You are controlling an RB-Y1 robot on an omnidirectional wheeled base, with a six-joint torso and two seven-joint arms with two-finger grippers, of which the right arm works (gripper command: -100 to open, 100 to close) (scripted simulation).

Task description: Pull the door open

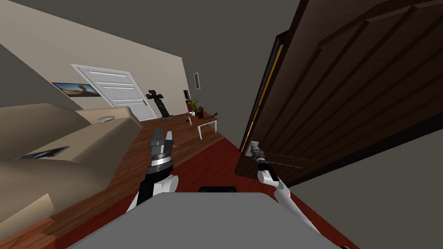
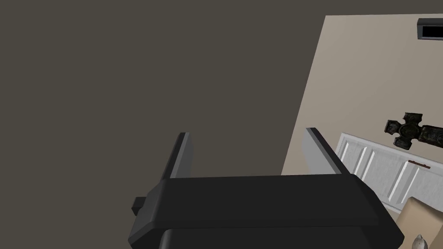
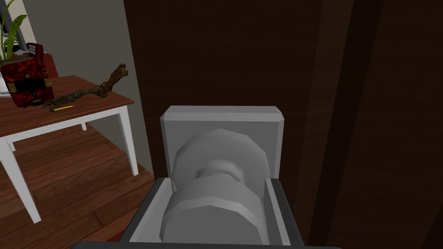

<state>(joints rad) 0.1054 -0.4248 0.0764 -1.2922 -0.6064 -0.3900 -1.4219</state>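
My right claw [image 3: 217,190] is clamped on the grey knob [image 3: 214,216], one finger pressed to each side, just short of its square plate [image 3: 221,119]. The knob sits by the free edge of the dark door [image 1: 360,93], and a small table [image 3: 65,112] stands beyond that edge. The left claw [image 1: 162,136] hangs in front of me with its fingers apart. I judge the grasp made and the pull in hand: next I must draw the knob toward me along the door's arc, with the grip square so it cannot slip, probably backing the base to make room.
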